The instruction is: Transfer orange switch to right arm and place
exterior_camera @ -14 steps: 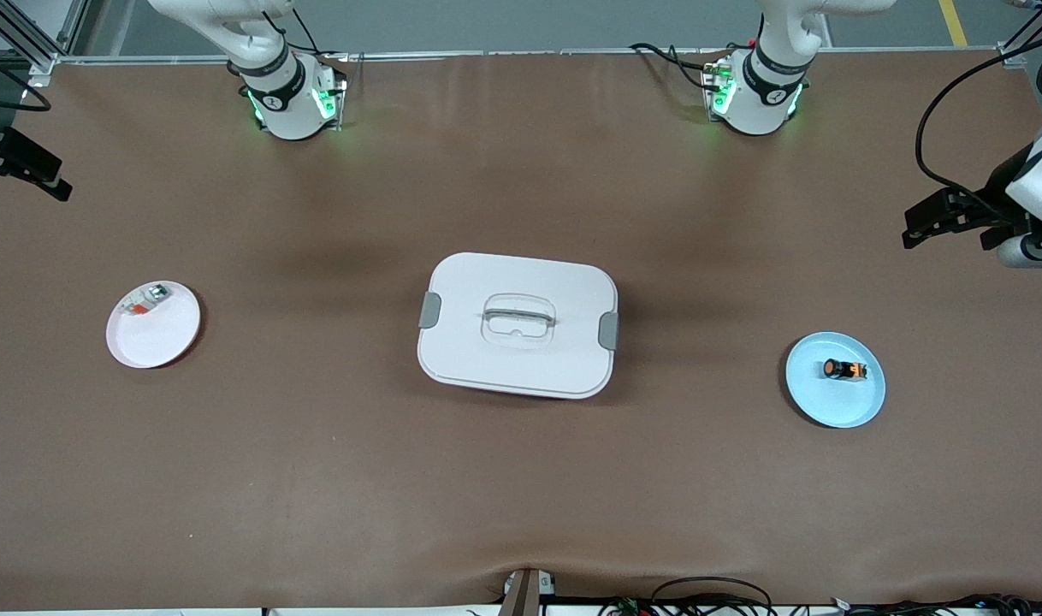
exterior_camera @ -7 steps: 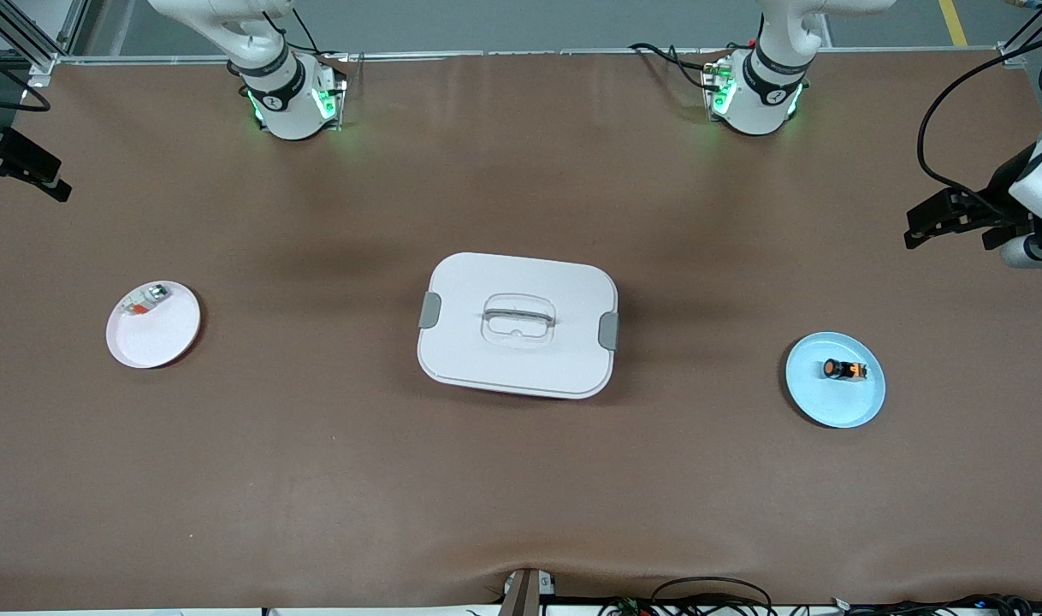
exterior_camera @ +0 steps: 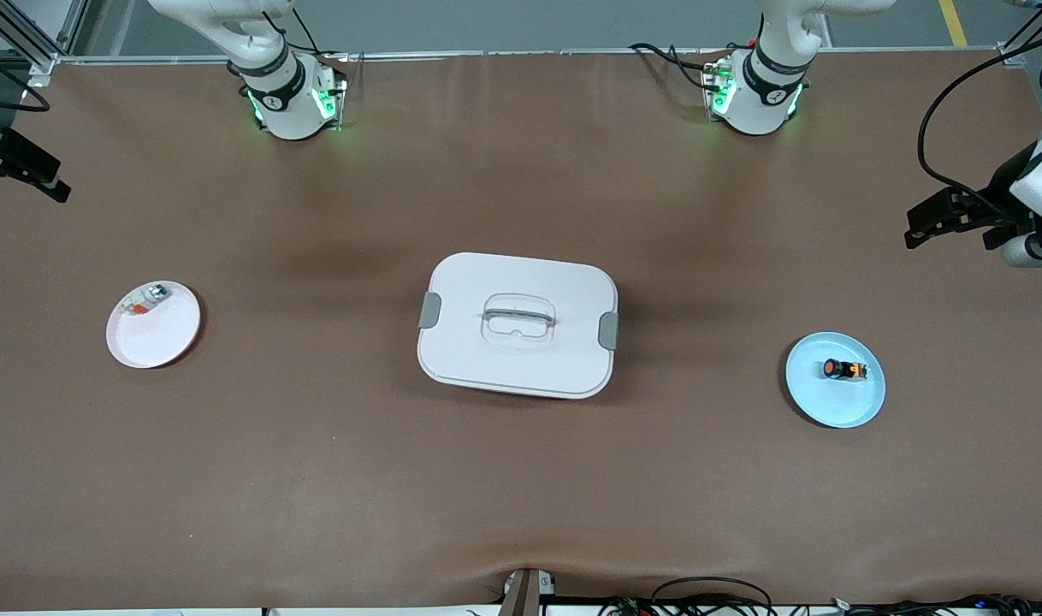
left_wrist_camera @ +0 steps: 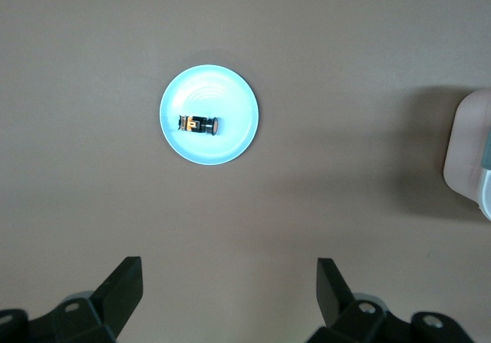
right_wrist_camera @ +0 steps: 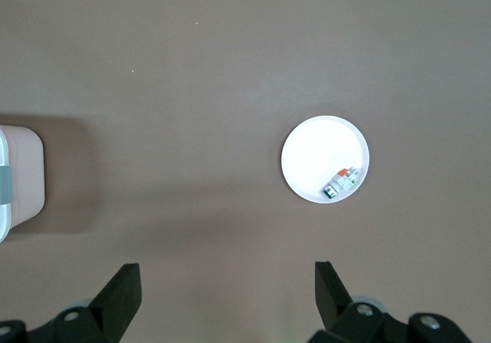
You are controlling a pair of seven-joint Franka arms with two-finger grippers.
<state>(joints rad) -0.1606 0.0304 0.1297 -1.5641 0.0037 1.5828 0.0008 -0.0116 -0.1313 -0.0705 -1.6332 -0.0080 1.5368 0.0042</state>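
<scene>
The orange switch (exterior_camera: 844,370) lies on its side on a light-blue plate (exterior_camera: 833,402) toward the left arm's end of the table. In the left wrist view the orange switch (left_wrist_camera: 199,124) lies in the blue plate (left_wrist_camera: 207,90), well apart from my left gripper (left_wrist_camera: 230,270), which is open and empty. In the front view the left gripper (exterior_camera: 913,231) hangs high over the table's end, beside the plate. My right gripper (right_wrist_camera: 228,274) is open and empty too. The right gripper (exterior_camera: 55,184) hangs over the right arm's end of the table.
A white lidded box (exterior_camera: 518,359) with grey clasps and a handle sits mid-table. A white plate (exterior_camera: 157,338) toward the right arm's end holds a silvery-white and orange-red part (exterior_camera: 145,301). The right wrist view shows that white plate (right_wrist_camera: 318,147) and the part (right_wrist_camera: 341,183).
The left arm's hand has not moved. The switch, both plates, the box and the right arm have not moved.
</scene>
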